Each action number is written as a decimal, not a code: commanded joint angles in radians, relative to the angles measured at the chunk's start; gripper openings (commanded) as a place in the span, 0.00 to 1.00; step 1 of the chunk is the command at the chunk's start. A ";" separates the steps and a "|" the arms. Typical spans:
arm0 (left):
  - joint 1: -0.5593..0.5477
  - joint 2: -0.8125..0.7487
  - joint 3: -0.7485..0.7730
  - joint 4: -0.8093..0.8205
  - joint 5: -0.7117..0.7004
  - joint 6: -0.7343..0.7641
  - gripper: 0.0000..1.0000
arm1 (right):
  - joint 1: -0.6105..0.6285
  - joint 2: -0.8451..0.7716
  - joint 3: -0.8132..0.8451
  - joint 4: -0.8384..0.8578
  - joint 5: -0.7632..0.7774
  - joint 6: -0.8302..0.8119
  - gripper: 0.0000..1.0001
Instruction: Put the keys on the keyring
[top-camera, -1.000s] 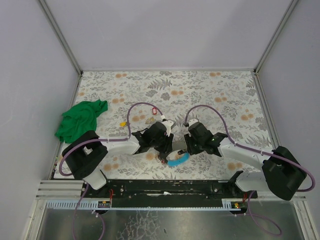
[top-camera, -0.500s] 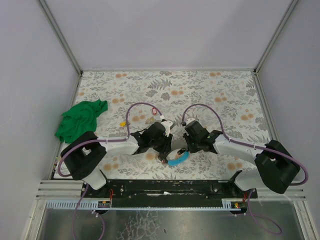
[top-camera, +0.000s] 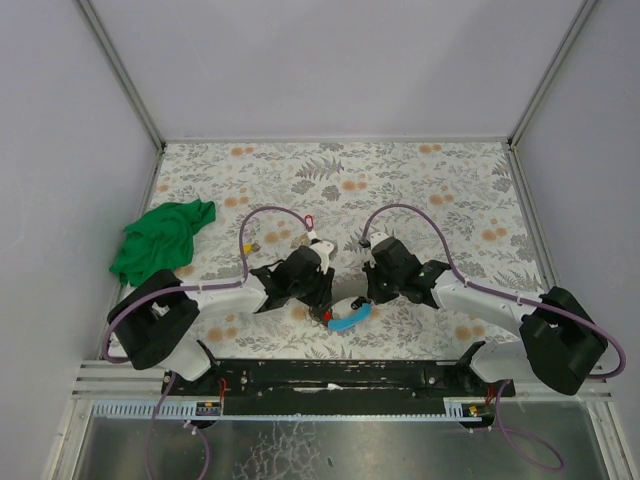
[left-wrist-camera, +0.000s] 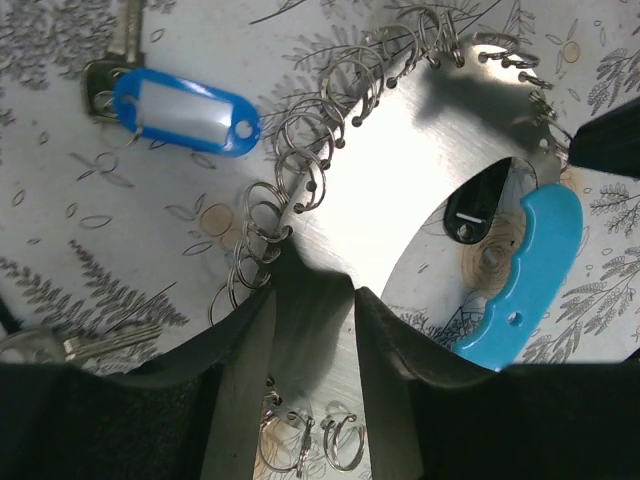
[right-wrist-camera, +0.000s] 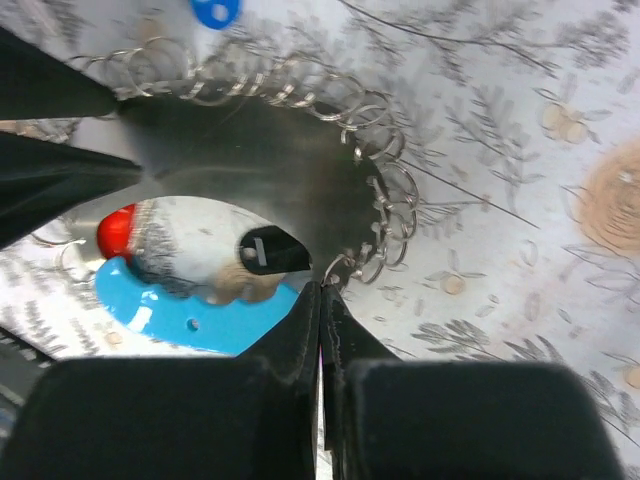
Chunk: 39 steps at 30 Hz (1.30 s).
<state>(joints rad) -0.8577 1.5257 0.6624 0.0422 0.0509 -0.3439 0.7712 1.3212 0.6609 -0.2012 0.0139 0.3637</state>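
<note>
The keyring holder is a crescent metal plate (left-wrist-camera: 420, 170) edged with several split rings (left-wrist-camera: 300, 150) and fitted with a light blue handle (left-wrist-camera: 520, 270). It lies between both grippers near the table's front (top-camera: 350, 318). My left gripper (left-wrist-camera: 312, 290) is partly open around the plate's end. My right gripper (right-wrist-camera: 321, 290) is shut on the plate's rim (right-wrist-camera: 250, 150), beside a split ring (right-wrist-camera: 390, 230). A blue-tagged key (left-wrist-camera: 185, 110) lies on the cloth past the rings. A bare key (left-wrist-camera: 100, 345) lies at the left. A red tag (right-wrist-camera: 118, 232) shows through the plate's opening.
A crumpled green cloth (top-camera: 160, 240) lies at the table's left edge. A small red tag (top-camera: 309, 222) and a small yellow tag (top-camera: 247, 243) lie behind the left arm near its purple cable. Grey walls enclose the floral tabletop (top-camera: 430, 190).
Both grippers and the holder have shifted slightly to the left. The left arm's base has swung left. The right gripper has closed; the left one's opening is unchanged.
</note>
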 joint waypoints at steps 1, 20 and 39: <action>0.024 -0.062 -0.035 -0.015 -0.014 -0.014 0.38 | 0.006 -0.004 0.057 0.091 -0.169 0.045 0.00; 0.024 -0.014 -0.029 -0.013 0.009 -0.015 0.39 | 0.004 -0.035 0.027 -0.067 0.121 0.038 0.29; 0.025 -0.023 -0.034 -0.026 -0.004 -0.018 0.39 | -0.073 0.038 -0.010 0.027 0.001 -0.002 0.24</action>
<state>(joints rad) -0.8349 1.4944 0.6334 0.0338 0.0597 -0.3557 0.7113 1.3331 0.6567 -0.2302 0.0757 0.3779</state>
